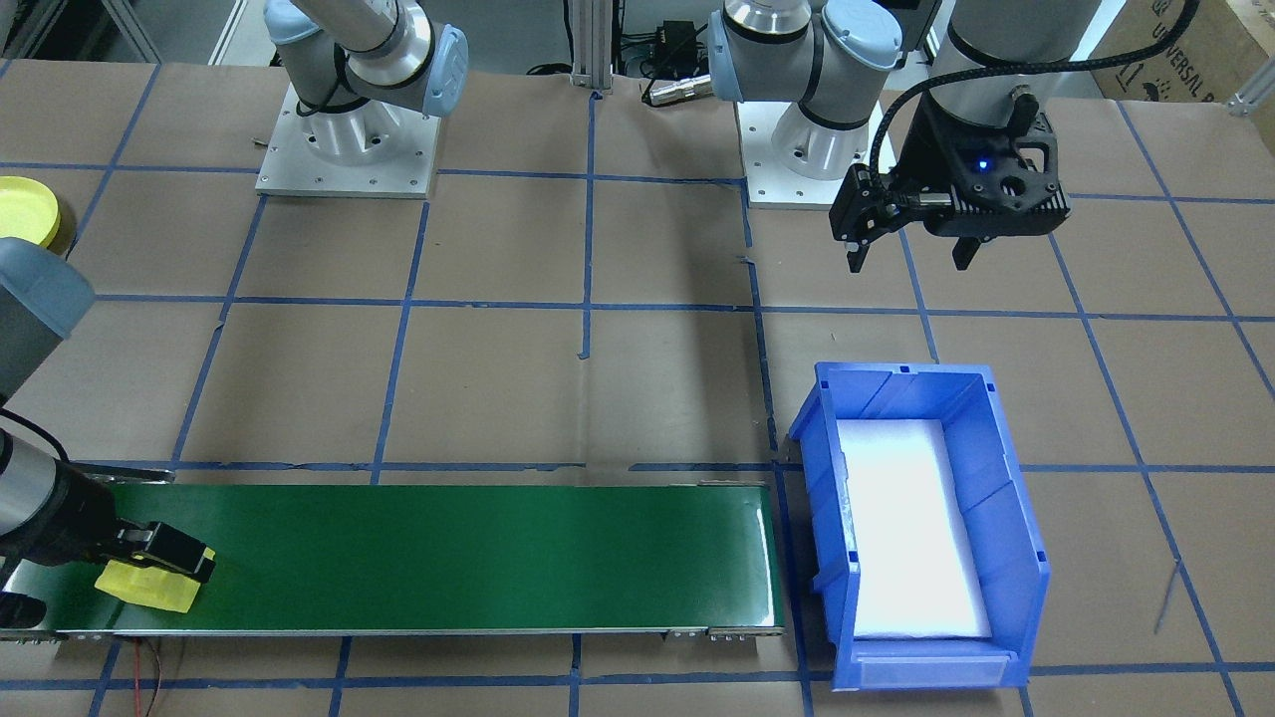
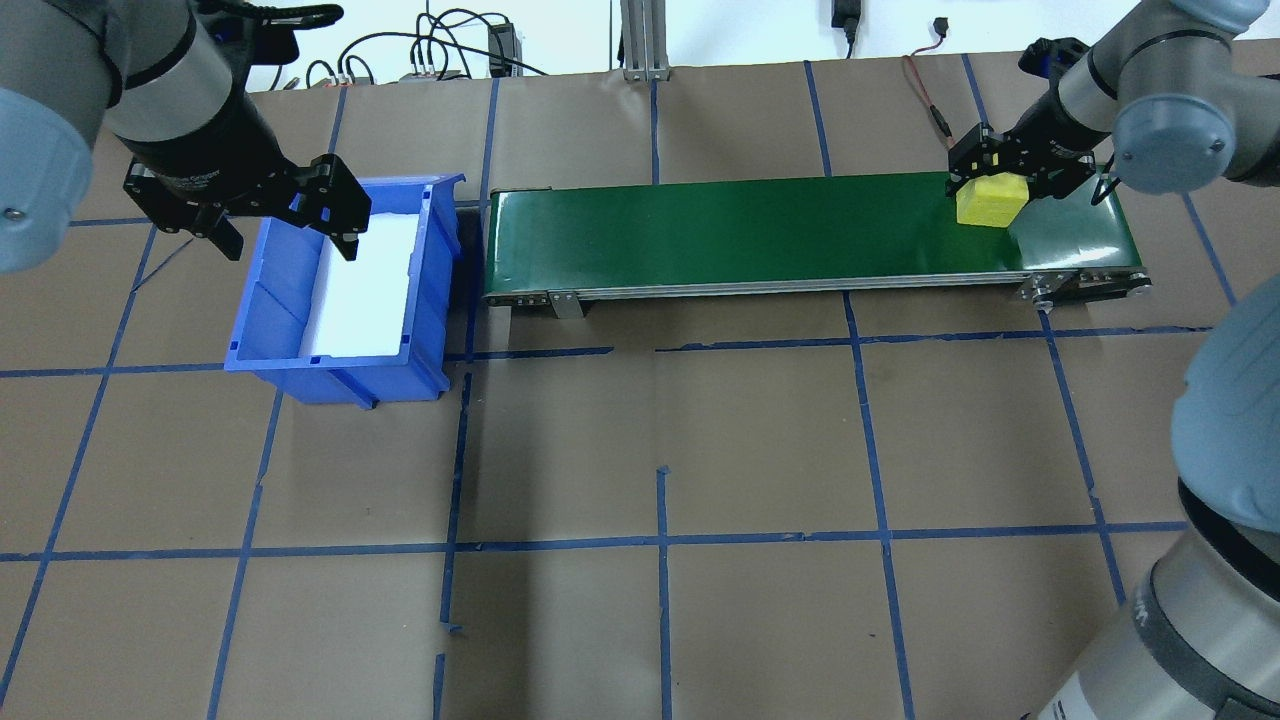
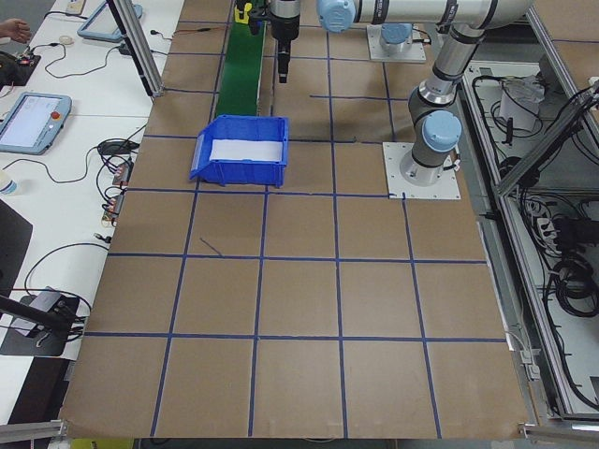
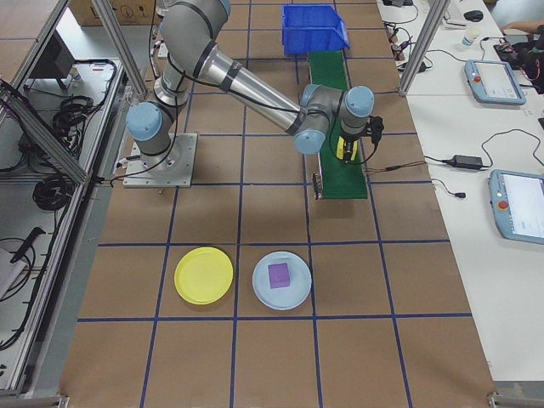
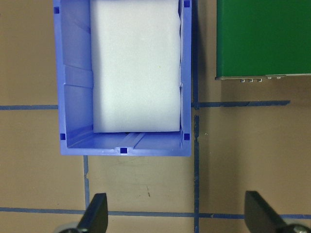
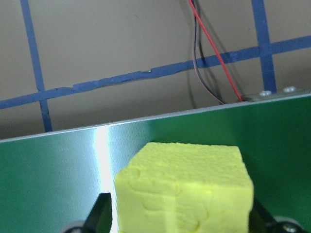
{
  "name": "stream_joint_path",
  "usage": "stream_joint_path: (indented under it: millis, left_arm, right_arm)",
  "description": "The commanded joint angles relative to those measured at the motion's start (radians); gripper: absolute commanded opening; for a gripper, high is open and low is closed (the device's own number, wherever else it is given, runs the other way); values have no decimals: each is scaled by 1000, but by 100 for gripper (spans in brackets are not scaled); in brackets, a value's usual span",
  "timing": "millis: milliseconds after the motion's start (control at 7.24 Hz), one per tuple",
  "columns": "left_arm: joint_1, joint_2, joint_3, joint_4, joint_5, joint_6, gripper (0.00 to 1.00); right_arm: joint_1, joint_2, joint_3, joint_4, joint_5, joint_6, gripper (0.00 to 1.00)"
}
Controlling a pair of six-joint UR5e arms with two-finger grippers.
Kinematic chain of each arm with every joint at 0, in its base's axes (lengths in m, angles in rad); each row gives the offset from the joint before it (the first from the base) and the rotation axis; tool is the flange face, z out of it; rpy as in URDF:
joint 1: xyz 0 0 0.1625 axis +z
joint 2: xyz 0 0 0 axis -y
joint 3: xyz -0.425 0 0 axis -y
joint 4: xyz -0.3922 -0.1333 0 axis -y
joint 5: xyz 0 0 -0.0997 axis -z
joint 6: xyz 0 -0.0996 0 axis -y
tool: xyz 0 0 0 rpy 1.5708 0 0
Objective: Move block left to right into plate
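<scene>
Block (image 2: 988, 203), bright yellow and rough-skinned, sits on the green belt (image 2: 760, 232) at its far right end, and the right claw (image 2: 1000, 172) has it: a black finger (image 6: 100, 217) pressed to each flank, clamped tight around the foam. From the right wrist camera the block fills the space between those fingers, the shiny belt surface stretches away beyond it, and past the belt's edge a thin red and black wire (image 6: 214, 53) trails across the brown table (image 2: 660, 440). Whether the block is resting on the belt or lifted a hair off it, the views don't settle.

Over to the other arm: the left claw (image 2: 290, 215) hangs with its fingers spread wide and nothing between them. Ahead of it, the wrist camera shows, is the blue bin (image 5: 75, 77) with its white floor, while the overhead camera puts the claw above the bin's outer rim; the belt's near end shows just off to the bin's side.

And the yellow plate (image 4: 204, 274)? Well away from the right claw, on the table off the belt's end, toward the robot's side of the table. Just beside it lies a pale blue plate (image 4: 297, 297) carrying a purple cube (image 4: 279, 274).
</scene>
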Motion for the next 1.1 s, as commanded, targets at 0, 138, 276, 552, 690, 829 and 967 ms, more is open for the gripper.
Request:
stream_joint_path:
  millis: [0,138,276,552,690,829,967]
  left_arm:
    - [1,-7,-5,-21,-10,1,100]
    - [0,-19,-10,-19,-10,1,100]
    - [-2,-28,-12,-16,-10,2,100]
    - [-2,-42,-12,31,-12,4,100]
    - [-6,-63,-12,85,-24,4,100]
    - [-11,-68,-13,87,-73,4,100]
    - [-12,-68,-13,85,-111,2,100]
  right_arm:
    - [-2,-8,-4,11,-62,31,32]
    - [-3,-49,-8,22,-136,31,19]
    - [-11,-120,-10,122,-154,17,18]
    - [-139,-246,1,259,-279,-199,16]
    - [-287,-258,11,316,-310,-355,16]
    - [-430,-258,22,347,-382,-564,16]
    - [-572,-260,59,330,-405,-684,15]
